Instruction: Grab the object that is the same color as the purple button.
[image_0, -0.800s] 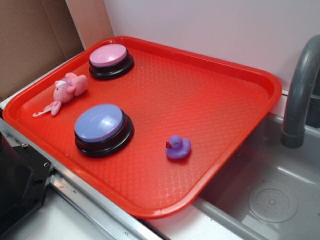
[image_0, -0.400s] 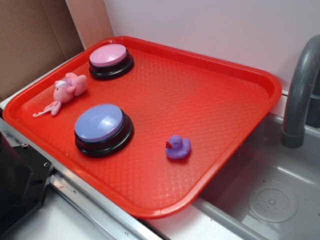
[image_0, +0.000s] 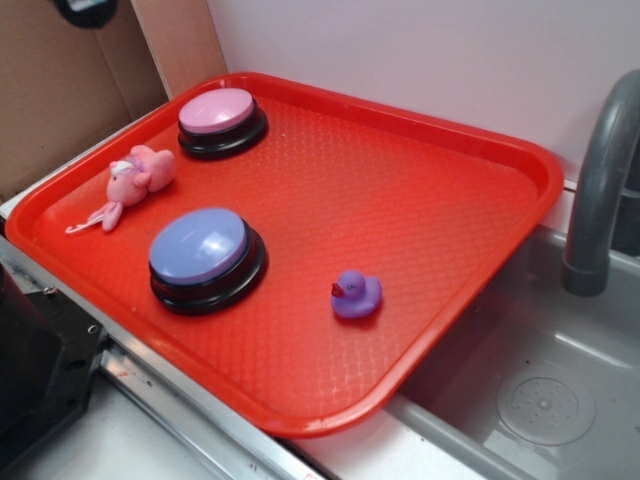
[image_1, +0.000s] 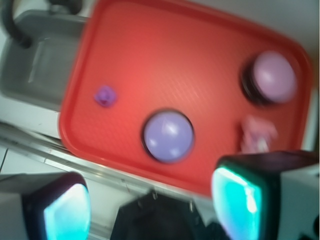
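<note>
So the red tray (image_0: 470, 215) sits on the counter with 4 things on it. The tiny purple duck (image_0: 356, 294) is out on open tray floor toward the near right edge, upright, reddish beak pointing left toward the purple button (image_0: 205, 256). Nothing is touching the duck; it's near the button but clearly apart from it. That button is the big dome one with a lavender-blue top on a black base, sitting in the near-left part of the tray. Further back in the far-left corner is the pink-topped button (image_0: 220, 119), and between the 2 buttons, off toward the left rim, lies the pink plush toy (image_0: 138, 177) with a little loop or cord trailing off its lower end.

To the right of the tray there's a grey sink (image_0: 540, 390) with a drain at the bottom and a grey faucet (image_0: 600, 190) curving up beside it. Brown cardboard (image_0: 60, 90) stands behind the tray on the left.

In the wrist view, which is pretty blurry, the gripper (image_1: 150, 202) is up high looking down on the whole tray, with its 2 fingers (image_1: 240, 195) at the bottom corners of the frame, spread wide apart and nothing between them, so the claw is released. From there the duck (image_1: 105, 95) is just a small purple blob on the left side of the tray, well away from the fingers. In the exterior view only a dark bit of the arm pokes in at the top left corner.
</note>
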